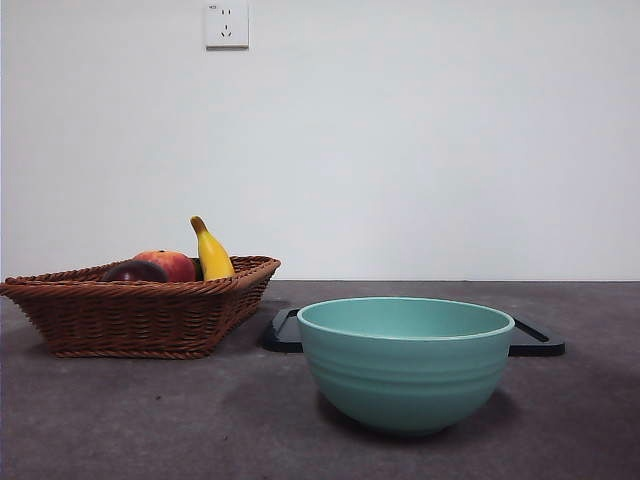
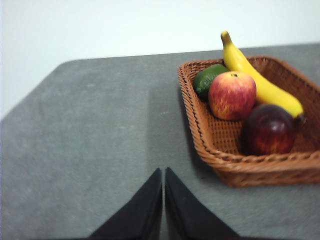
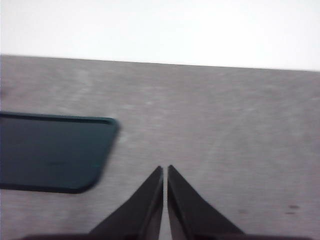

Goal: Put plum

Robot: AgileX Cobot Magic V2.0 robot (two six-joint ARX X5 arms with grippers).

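The plum (image 2: 269, 130), dark maroon and glossy, lies in the brown wicker basket (image 2: 210, 145) beside a red-yellow fruit (image 2: 232, 95), a banana (image 2: 260, 82) and a green fruit (image 2: 206, 79). In the front view the plum (image 1: 134, 271) shows just above the basket rim (image 1: 140, 290) at the left. My left gripper (image 2: 163, 172) is shut with nothing in it, over bare table a short way from the basket. My right gripper (image 3: 165, 170) is shut and empty, above the table near a dark tray (image 3: 50, 152). Neither arm shows in the front view.
A teal bowl (image 1: 405, 362) stands in the front middle of the grey table, empty as far as I can see. Behind it lies the flat black tray (image 1: 535, 340). A white wall with a socket (image 1: 226, 24) closes the back.
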